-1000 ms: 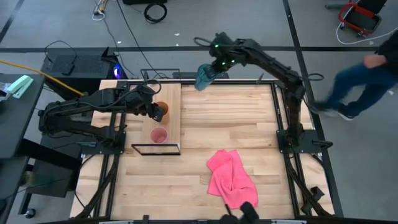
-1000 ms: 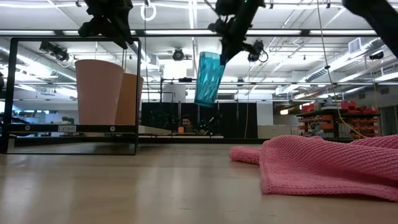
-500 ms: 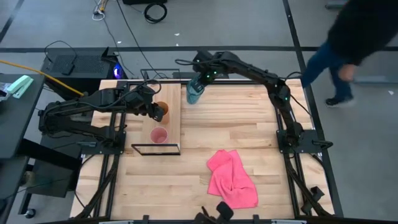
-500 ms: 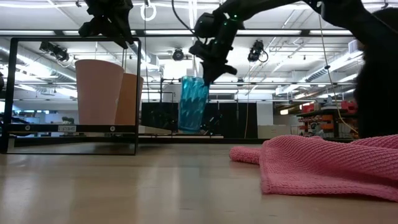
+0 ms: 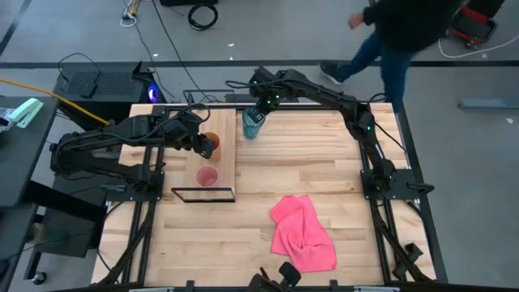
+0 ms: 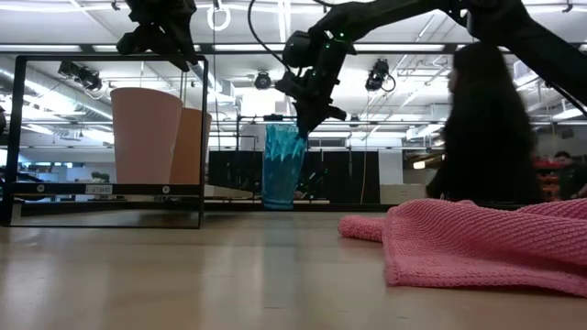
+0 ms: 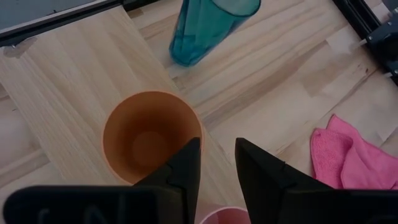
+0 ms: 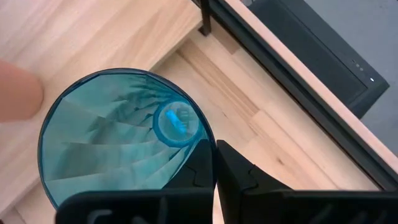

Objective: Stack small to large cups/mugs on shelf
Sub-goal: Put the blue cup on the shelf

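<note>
1. The right gripper [image 5: 258, 108] is pinching the rim of the teal tumbler [image 5: 252, 123], one finger inside the rim and one outside.
2. The tumbler is held just above the slatted tabletop [image 5: 308, 170], just beside the shelf [image 5: 226, 154], near its far end.
3. The left gripper [image 5: 204, 144] is hovering over the shelf with its fingers [image 7: 186, 171] slightly parted, holding nothing, right next to the orange cup [image 5: 212, 143].
4. The orange cup is sitting upright on the plank, and the pink cup [image 5: 208, 176] is sitting on the same plank, closer to the near end.
5. A pink cloth [image 5: 302, 234] is lying on the tabletop, well apart from the shelf.
6. A person [image 5: 397, 32] is walking past beyond the table.
</note>
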`<state>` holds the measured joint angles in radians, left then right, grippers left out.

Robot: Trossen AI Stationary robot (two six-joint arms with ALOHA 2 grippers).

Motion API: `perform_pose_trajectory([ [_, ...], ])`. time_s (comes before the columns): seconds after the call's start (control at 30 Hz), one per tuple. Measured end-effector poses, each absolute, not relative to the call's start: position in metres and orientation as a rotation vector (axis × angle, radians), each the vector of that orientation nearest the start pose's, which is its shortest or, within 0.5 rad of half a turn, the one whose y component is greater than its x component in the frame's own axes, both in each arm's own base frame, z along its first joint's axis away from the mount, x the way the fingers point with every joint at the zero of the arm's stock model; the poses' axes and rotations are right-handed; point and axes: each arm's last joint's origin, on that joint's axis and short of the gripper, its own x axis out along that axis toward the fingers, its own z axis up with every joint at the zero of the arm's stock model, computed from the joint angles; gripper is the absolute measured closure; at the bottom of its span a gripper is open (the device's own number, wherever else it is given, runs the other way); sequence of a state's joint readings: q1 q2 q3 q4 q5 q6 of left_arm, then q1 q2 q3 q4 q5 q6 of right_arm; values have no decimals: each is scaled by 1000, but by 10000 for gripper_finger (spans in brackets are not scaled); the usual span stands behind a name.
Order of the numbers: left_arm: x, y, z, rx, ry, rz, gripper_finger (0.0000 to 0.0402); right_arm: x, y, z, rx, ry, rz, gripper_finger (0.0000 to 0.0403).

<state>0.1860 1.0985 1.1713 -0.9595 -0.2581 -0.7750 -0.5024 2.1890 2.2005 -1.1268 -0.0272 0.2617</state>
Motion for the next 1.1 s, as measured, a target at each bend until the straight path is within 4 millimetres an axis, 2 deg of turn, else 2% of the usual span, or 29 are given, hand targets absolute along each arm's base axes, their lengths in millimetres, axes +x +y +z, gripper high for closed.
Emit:
perform_pose_trajectory([
  [0.5, 196, 45, 343, -674, 674, 744, 294, 404, -221, 292, 525, 1047, -565, 397],
  [1.1, 199, 45, 345, -679, 638, 731, 294, 404, -220, 291, 527, 1046, -560, 365],
])
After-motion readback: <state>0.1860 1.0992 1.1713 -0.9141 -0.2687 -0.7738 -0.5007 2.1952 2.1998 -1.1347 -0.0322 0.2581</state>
